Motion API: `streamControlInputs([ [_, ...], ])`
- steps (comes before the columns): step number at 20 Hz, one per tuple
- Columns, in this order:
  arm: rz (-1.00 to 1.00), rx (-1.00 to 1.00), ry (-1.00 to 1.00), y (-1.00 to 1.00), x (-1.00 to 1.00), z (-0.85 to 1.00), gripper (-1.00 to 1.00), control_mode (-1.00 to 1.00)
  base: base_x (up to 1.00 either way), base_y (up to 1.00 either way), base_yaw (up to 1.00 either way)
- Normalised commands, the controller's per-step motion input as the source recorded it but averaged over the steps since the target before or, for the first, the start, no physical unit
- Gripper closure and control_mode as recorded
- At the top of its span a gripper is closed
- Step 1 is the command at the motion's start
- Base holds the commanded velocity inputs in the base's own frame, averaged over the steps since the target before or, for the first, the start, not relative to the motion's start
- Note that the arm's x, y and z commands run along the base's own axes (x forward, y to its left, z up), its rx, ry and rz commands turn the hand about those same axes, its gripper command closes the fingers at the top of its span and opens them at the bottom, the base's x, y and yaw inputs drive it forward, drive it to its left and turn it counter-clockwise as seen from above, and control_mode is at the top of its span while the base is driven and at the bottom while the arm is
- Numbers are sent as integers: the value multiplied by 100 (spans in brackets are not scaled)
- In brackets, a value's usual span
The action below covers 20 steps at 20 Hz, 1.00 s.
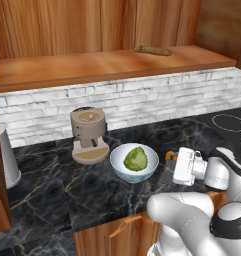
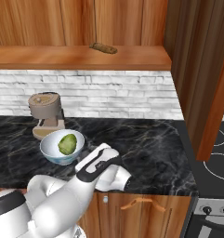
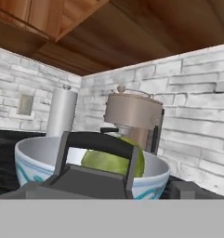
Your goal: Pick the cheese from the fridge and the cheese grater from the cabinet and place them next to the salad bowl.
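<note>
The salad bowl (image 1: 132, 176) (image 2: 50, 151) (image 3: 33, 163), white-bluish with a green lettuce head (image 1: 136, 159), stands on the black marble counter. Just right of it lies the small orange cheese (image 1: 169, 156), partly hidden by my hand. The dark grey cheese grater (image 1: 166, 179) (image 3: 95, 179) stands upright close to the bowl, its loop handle in front of the lettuce in the hand view. My gripper (image 1: 170, 170) (image 3: 108, 190) lies level and points at the bowl. It is open, with a finger on either side of the grater and a gap on the right.
A tan coffee machine (image 1: 89, 134) (image 2: 46, 115) stands behind the bowl against the brick wall. A white cylinder (image 1: 7, 157) sits far left. The wooden cabinet shelf (image 1: 92, 67) overhead carries a brown object (image 1: 153, 50). A stovetop (image 1: 229, 122) lies to the right.
</note>
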Motion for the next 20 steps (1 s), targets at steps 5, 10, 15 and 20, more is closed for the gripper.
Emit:
streamControlInputs([
  [5, 0, -13, -18, 0, 0, -24, -100, -100, 0, 0, 0],
  [10, 0, -13, -15, 0, 0, -61, -100, -100, 0, 0, 0],
  [15, 0, -17, -11, 0, -3, -67, -100, -100, 0, 0, 0],
  [20, 0, -11, -12, 0, -42, -13, -100, -100, 0, 0, 0],
])
